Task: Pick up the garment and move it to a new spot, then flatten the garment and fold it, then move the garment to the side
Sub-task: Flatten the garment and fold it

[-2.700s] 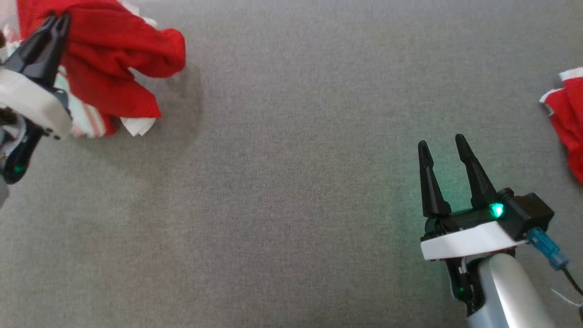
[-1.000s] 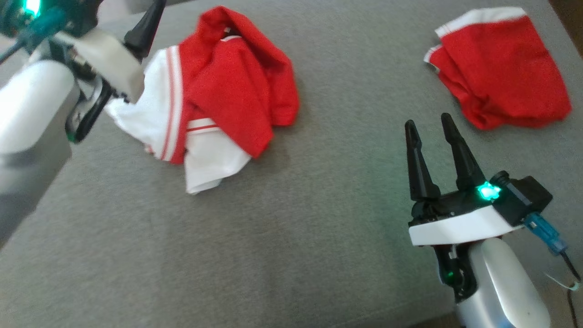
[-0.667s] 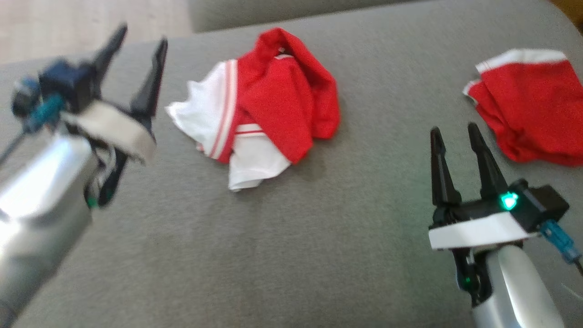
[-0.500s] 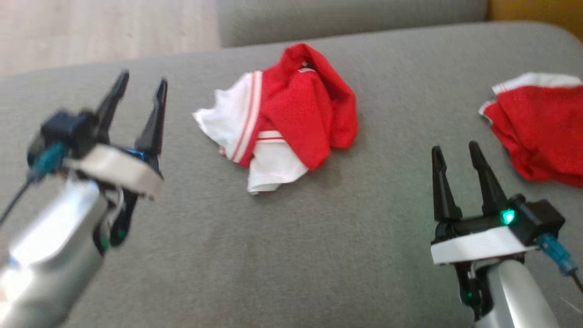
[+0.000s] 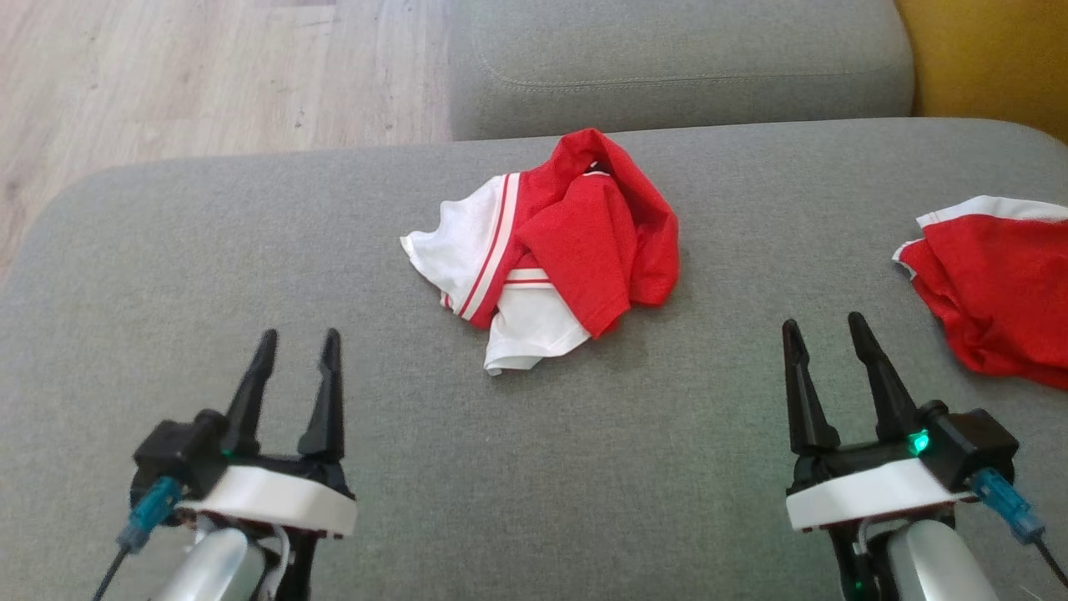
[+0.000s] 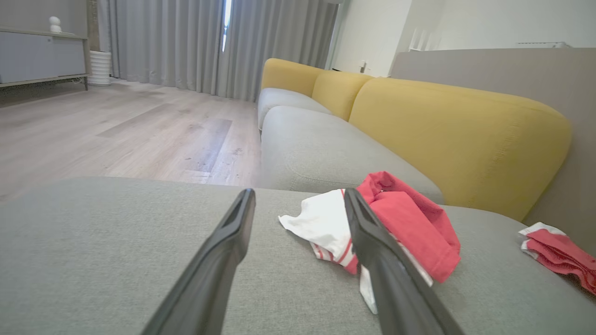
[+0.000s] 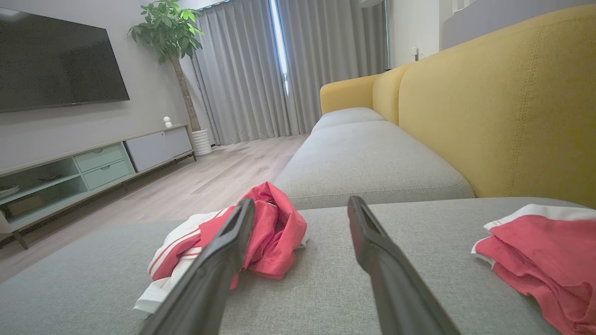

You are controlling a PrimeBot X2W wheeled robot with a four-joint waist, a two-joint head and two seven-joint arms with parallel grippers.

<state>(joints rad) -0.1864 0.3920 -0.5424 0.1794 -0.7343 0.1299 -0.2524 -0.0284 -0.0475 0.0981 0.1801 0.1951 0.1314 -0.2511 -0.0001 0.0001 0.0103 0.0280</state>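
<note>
Head view: the crumpled red-and-white garment [image 5: 576, 238] is seen ahead, between left gripper [image 5: 300, 334] and right gripper [image 5: 822, 320], its white hem nearer the left. Both are spread wide, empty.

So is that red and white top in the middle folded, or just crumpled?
Crumpled: the red and white garment lies bunched on the grey cushion, red cloth heaped over white.

Garments: two – crumpled red-and-white fabric garment [image 5: 542, 242], red fabric garment with white trim [image 5: 993, 292].
Grippers: two – left gripper [image 5: 300, 335], right gripper [image 5: 822, 322]; two long dark fingers [image 5: 250, 392] each, four total.
Grey fabric seat cushions [image 7: 372, 163]: three.
Yellow fabric back cushions [image 7: 503, 93]: seemingly three, far ones small.
One black flat TV screen [image 7: 56, 65], one green leafy potted plant [image 7: 170, 32], one low pale cabinet [image 7: 93, 163].
</note>
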